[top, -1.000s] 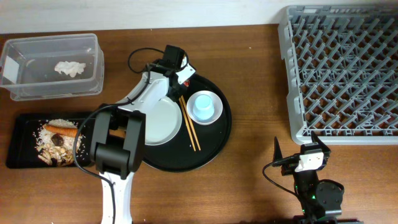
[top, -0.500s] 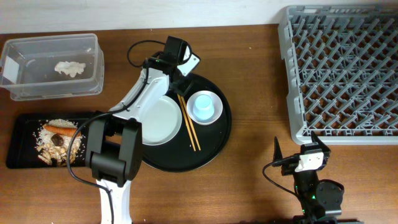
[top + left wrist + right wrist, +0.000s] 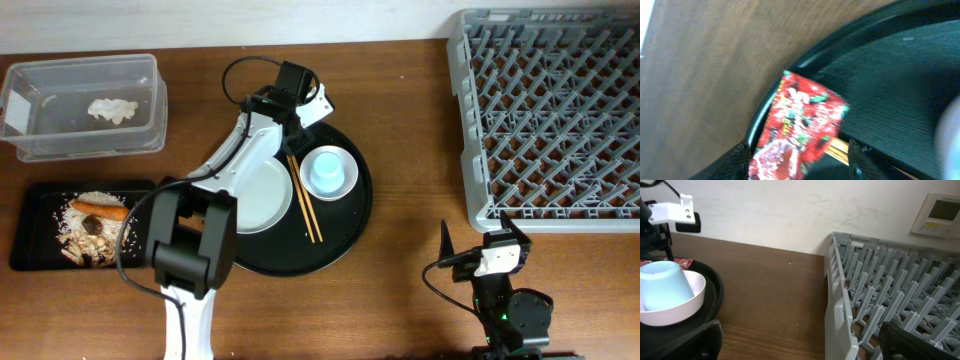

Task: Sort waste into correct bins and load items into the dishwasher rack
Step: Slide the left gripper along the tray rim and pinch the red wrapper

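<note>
Red snack wrapper lies on the round black tray rim between the part-open, empty jaws of the left gripper; next move, likely: close, lift, carry to the clear box.

White tapered links join blocky black joint housings on the left arm, and a thin black cable loops beside its wrist. The right arm is black (one white plate on top). The left gripper has dark fingers.
</note>
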Controlling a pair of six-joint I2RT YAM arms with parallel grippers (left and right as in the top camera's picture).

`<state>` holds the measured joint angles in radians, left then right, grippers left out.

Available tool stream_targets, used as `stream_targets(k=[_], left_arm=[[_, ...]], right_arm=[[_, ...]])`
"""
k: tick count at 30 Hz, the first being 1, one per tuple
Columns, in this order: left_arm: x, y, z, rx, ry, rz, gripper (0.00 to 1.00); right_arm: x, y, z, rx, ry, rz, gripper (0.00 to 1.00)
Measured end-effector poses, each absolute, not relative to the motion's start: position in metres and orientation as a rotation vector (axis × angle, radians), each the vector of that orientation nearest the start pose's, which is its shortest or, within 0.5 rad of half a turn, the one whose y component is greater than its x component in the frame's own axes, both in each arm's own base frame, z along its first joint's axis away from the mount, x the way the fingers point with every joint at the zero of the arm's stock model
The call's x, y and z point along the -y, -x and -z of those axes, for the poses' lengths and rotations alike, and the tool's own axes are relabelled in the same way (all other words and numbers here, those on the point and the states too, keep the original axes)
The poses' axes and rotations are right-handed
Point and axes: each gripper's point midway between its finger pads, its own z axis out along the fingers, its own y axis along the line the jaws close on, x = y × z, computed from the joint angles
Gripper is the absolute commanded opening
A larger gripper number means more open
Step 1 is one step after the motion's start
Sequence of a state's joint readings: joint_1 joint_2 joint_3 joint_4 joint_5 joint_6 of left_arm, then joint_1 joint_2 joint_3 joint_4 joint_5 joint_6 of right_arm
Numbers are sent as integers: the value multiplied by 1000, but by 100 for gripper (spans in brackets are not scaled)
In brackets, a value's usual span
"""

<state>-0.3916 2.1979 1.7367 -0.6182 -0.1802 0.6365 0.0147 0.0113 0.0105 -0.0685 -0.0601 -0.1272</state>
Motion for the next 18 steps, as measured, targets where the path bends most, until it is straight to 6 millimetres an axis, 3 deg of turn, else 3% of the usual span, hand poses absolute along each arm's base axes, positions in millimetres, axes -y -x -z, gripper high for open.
stream_targets(k=[8,18], left_arm=[[170,-514,-50,-2346,-1237,-399,59],[196,-500,-21,-2345,-1346,-365,58]], right_arm=[[-14,-246,-159,-1632,163,37,98],[-14,-246,-159,-1632,162,38,98]])
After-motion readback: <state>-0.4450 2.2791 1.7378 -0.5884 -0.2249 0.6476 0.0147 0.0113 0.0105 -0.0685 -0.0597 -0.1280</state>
